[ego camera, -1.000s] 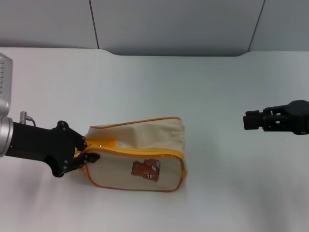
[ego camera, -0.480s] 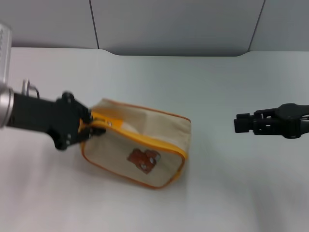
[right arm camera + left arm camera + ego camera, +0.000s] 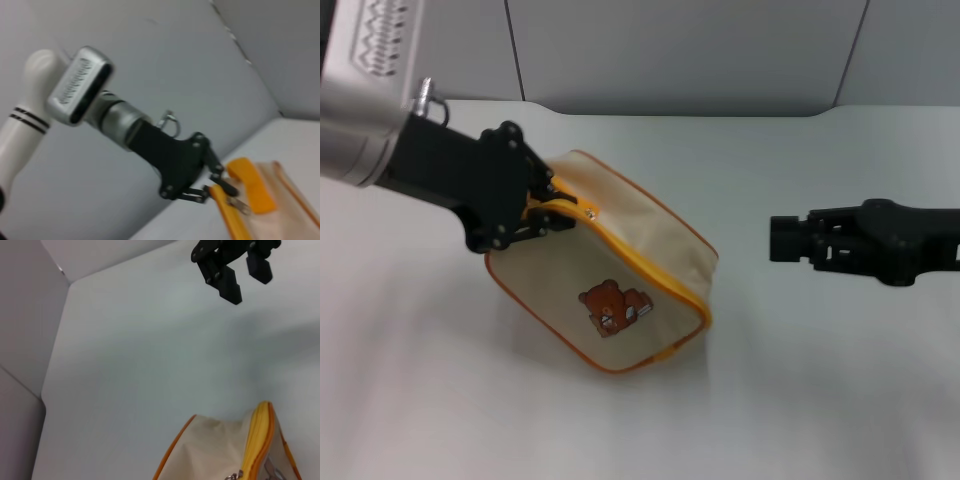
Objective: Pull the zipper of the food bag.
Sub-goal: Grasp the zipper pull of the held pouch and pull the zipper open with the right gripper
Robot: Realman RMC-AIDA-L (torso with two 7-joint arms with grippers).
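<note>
Left tool (image 3: 552, 208) clamped on zipper (image 3: 642, 262), food bag (image 3: 610, 275) tilted, right tool (image 3: 782, 238) open, apart.

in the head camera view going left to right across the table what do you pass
left gripper clamped at the zipper → food bag with its bear print → bare table → right gripper, apart from the bag.

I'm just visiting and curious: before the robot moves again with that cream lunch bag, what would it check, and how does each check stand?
1. Left gripper shut on the orange-yellow zipper end of the boxy cream fabric food bag: ok.
2. Small silver pull tab in view: ok.
3. Zipper closed along its length: looks ok.
4. Bag held steady by a second grip: not ok; right gripper is apart, open.
5. Bag flat on white table: not ok, one end looks raised.
</note>
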